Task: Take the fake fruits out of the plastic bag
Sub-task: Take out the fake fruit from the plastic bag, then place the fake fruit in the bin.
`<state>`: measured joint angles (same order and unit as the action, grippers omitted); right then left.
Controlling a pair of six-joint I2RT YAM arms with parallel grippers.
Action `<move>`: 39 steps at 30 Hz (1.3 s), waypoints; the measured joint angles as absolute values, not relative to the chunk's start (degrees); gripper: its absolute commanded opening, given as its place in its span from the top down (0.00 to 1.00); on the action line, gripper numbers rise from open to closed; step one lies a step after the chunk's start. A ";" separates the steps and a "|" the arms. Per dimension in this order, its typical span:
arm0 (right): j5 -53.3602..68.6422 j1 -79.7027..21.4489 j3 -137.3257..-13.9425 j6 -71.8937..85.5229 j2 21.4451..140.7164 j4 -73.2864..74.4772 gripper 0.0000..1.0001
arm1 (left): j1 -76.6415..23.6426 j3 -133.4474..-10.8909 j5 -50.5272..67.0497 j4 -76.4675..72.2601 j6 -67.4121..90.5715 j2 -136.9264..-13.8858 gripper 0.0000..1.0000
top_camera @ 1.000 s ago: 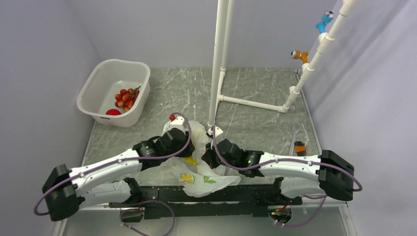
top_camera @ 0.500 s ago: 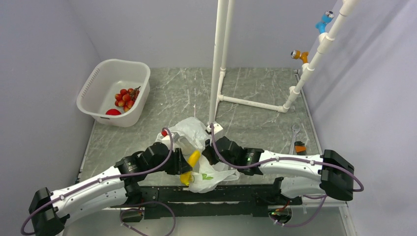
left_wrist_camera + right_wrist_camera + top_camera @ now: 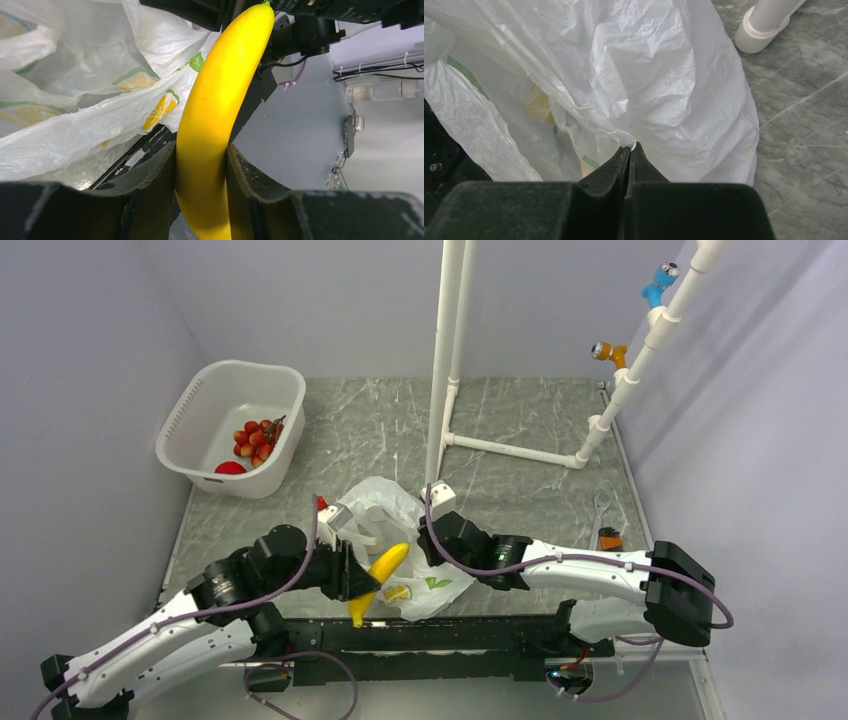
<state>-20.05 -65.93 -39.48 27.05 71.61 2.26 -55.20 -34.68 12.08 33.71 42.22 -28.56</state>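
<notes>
**Top view.** The left gripper is clamped on the banana toward its lower end. The longer upper part slants up over the plastic bag, near the bag's mouth. The right gripper is closed at the bag's right side. The cluster of small red balls and the larger red round fruit lie in the white tub, well apart at the far left.

Risk: the banana is held off-centre, so a quick swing toward the tub could make it pivot or slide out of the jaws.

**Left wrist view.** The fingers press the banana on both sides. The bag hangs just beside it on the left, and the banana's far tip lies close to the dark body of the right arm.

Risk: the skin looks smooth and glossy, so I judge the grip to be slippery. The tip could also knock the other arm or drag film along with it.

**Right wrist view.** The right gripper has its jaws fully together on a thin fold of the bag.

Risk: so small a pinch of film may pull free or tear if the bag is tugged.

**Surface and room.** The table is grey-green and marbled. A white pipe frame stands at mid-table and a wrench lies at the right edge. Plain pale walls enclose the cell.
</notes>
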 measured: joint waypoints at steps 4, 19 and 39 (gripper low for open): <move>-19.94 -65.93 -39.48 27.09 71.61 2.24 1.00 | -55.20 -39.46 8.54 38.98 40.86 -27.86 0.99; -18.98 -65.93 -38.26 27.27 71.22 2.22 1.00 | -51.31 -69.76 -33.36 57.56 34.65 -43.31 1.00; -17.45 -65.93 -37.74 27.68 69.54 4.25 1.00 | 8.43 -77.08 -17.91 35.05 20.71 -76.42 1.00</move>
